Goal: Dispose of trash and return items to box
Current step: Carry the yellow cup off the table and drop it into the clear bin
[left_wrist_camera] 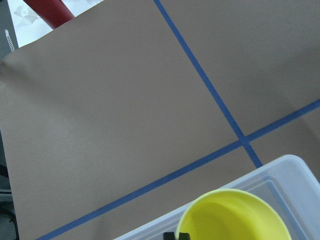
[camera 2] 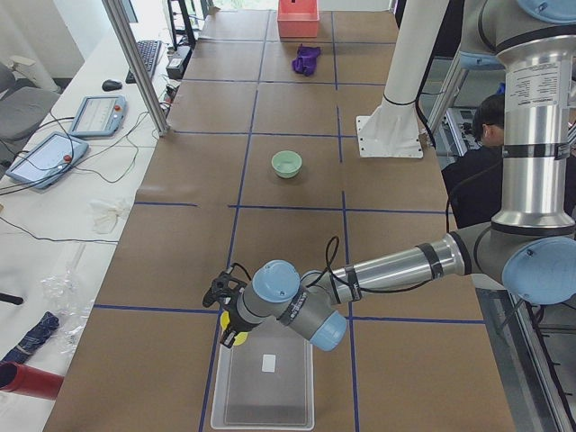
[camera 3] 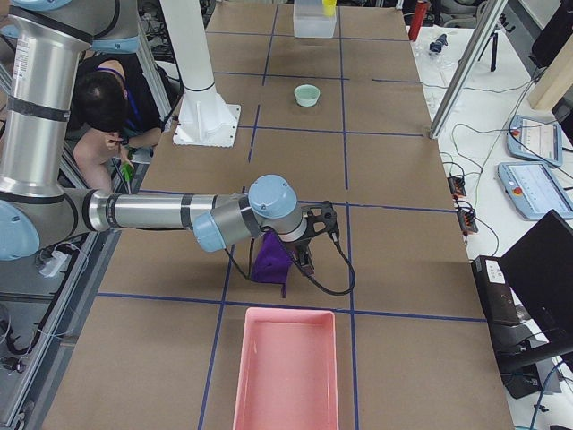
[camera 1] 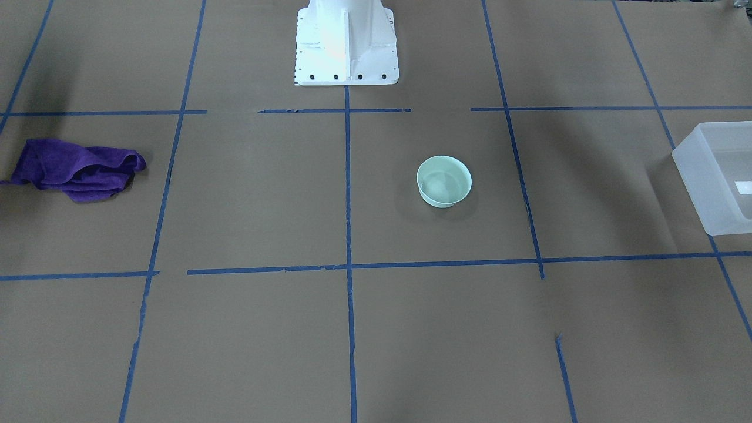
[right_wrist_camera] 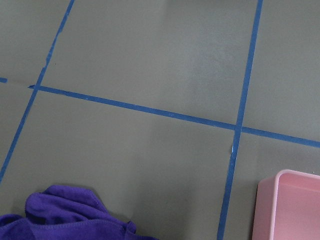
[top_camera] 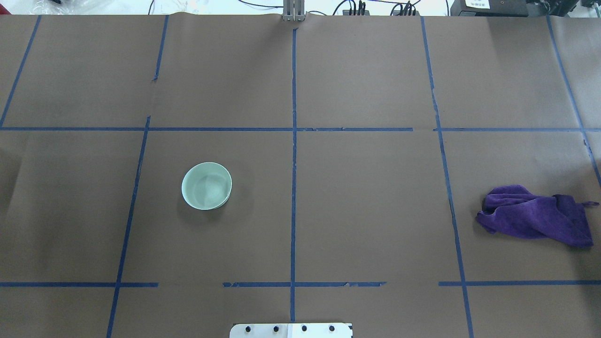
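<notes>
The yellow cup point(left_wrist_camera: 232, 216) hangs over the near corner of the frosted box point(left_wrist_camera: 285, 172), with a black fingertip point(left_wrist_camera: 171, 235) on its rim. In the exterior left view my left gripper point(camera 2: 231, 324) holds the cup point(camera 2: 236, 337) at the far end of the box point(camera 2: 265, 382), shut on it. The mint-green bowl point(top_camera: 206, 186) stands upright and empty on the table, left of centre; it also shows in the front view point(camera 1: 444, 181). My right gripper point(camera 3: 306, 255) hovers by the purple cloth; I cannot tell whether it is open or shut.
A crumpled purple cloth point(top_camera: 535, 217) lies at the table's right side, also in the right wrist view point(right_wrist_camera: 65, 215). A pink bin point(camera 3: 286, 372) stands beyond it at the table's end. The white robot pedestal point(camera 1: 346, 47) is at the table's middle edge. An operator point(camera 3: 112, 98) sits behind the robot.
</notes>
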### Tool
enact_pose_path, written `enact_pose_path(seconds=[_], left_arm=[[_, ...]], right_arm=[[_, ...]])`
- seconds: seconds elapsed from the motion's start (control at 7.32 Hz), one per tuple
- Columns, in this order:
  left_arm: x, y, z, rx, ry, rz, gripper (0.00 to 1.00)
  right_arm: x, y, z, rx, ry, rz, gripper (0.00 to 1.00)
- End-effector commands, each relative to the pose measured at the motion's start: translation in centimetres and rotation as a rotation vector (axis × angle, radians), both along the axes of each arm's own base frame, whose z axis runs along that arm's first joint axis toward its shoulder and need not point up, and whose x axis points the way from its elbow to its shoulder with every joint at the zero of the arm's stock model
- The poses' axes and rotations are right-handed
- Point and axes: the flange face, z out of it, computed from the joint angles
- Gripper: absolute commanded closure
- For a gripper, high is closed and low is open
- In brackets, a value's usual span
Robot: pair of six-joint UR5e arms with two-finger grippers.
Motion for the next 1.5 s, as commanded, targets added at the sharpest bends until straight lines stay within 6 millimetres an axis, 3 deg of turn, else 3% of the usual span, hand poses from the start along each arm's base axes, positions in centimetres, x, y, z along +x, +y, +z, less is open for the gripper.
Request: enact_pose_path(seconds=[0.0,0.27,0.41,0.55,0.68,0.82,1.09,1.23,1.37], left_arm=[[2.7,0.2,0.1,-0.002,0.049,0.046,1.00],[3.3,0.8,0.5,-0.015,0.072,0.075,1.00],[3.7,1.0,0.6,-0.017,0.073,0.088,0.69],[3.7,0.9,0.4,-0.003,0.069,0.093,0.29],[3.7,1.0,0.3,0.009,0.066,0.096,0.00],[3.6,0.7,-0.8,0.031,0.071,0.095,0.00],[3.8,-0.9,-8.1,0.027,0.077,0.098,0.00],[3.8,-1.5,-12.7,0.028,0.077,0.096,0.00],[3.8,-1.7,-15.5,0.018,0.077,0.095,0.00]], right_arm=[[0.0,0.0,0.0,-0.001,0.000,0.000,0.00],[0.0,0.0,-0.1,0.003,0.001,0.000,0.00],[0.0,0.0,0.0,0.001,0.000,0.000,0.00],[0.0,0.0,-0.1,0.001,-0.001,0.001,0.00],[0.0,0.0,-0.1,-0.001,-0.001,0.002,0.00],[0.0,-0.1,-0.3,-0.005,-0.004,0.009,0.00],[-2.5,-0.7,-3.5,-0.026,-0.043,0.027,0.00],[-5.4,-0.8,-5.5,-0.058,-0.065,0.042,0.02],[-10.2,-0.9,-6.5,-0.073,-0.043,0.072,0.02]])
